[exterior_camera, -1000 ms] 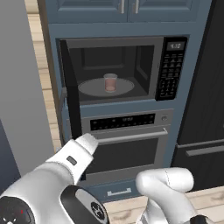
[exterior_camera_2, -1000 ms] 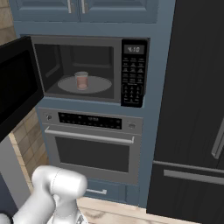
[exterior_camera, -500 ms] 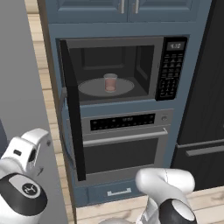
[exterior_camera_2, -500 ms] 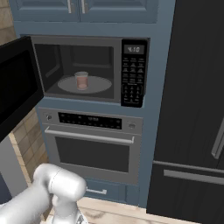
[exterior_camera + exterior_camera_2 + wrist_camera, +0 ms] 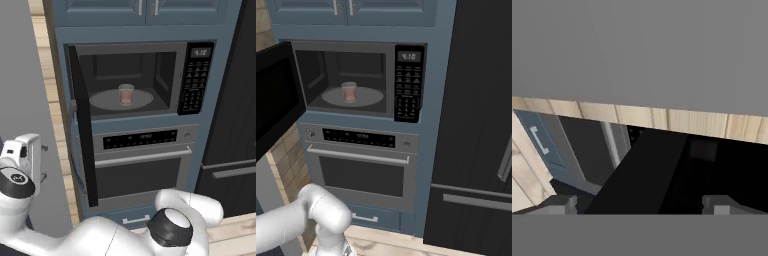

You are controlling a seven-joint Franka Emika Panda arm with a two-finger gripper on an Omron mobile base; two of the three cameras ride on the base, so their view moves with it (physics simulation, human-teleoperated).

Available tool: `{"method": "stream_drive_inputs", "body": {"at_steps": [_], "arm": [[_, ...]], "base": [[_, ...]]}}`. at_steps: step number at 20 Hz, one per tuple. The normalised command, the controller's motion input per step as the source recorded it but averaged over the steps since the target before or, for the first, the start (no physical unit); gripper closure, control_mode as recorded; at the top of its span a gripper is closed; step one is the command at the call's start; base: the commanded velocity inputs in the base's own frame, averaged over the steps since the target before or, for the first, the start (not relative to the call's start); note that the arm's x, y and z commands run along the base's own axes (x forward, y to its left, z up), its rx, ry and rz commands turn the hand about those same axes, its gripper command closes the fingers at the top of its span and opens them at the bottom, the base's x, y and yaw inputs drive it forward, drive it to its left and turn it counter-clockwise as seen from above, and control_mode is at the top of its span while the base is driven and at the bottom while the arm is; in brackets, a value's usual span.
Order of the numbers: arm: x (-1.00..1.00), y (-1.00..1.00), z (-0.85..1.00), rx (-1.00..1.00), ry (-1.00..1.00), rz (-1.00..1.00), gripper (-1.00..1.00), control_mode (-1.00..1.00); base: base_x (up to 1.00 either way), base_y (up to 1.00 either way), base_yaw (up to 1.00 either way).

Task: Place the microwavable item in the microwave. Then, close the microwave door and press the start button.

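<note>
In the left base view the glass tumbler [image 5: 126, 94] stands upright on the round turntable [image 5: 102, 100] inside the microwave [image 5: 140, 80], so the placing looks done. The microwave door [image 5: 82, 125] is swung out toward the camera, seen nearly edge-on. The keypad [image 5: 195, 82] sits on the right under a small display. Below is an oven [image 5: 142, 165] with a horizontal bar handle. The arm bends far to the left, its end beside a grey wall [image 5: 27, 85].

In the right base view the tumbler [image 5: 349, 92] sits near the middle of the turntable [image 5: 368, 96], and the door [image 5: 276, 105] juts out at the left, wide open. A black fridge [image 5: 476, 125] fills the right side, and blue cabinets [image 5: 351, 10] run above.

In the hand view the gripper [image 5: 639, 205] has its fingertips far apart with nothing between them, so the claw is wide and empty. It looks up past the dark door [image 5: 642, 170] toward the grey wall [image 5: 637, 45] and a strip of light wood [image 5: 637, 117].

The step in hand seems to be closing the door. I would get the hand behind the door's outer face, near the free edge far from the hinge, and push in a smooth arc until it sits flush, keeping clear of the wall on the left.
</note>
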Motion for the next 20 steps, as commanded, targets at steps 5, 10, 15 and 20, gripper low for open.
{"method": "stream_drive_inputs", "body": {"at_steps": [5, 10, 15, 20], "arm": [[0.40, -0.49, 0.00, -0.04, 0.01, 0.00, -1.00, -1.00], [0.19, -0.96, 0.00, 0.00, 0.00, 0.00, -1.00, -1.00], [0.21, -1.00, 0.00, 0.02, 0.00, 0.00, -1.00, -1.00], [0.16, -1.00, 0.00, 0.08, 0.00, 0.00, -1.00, -1.00]], "base": [[0.00, 0.00, 0.00], [0.00, 0.00, 0.00], [0.00, 0.00, 0.00], [0.00, 0.00, 0.00]]}}
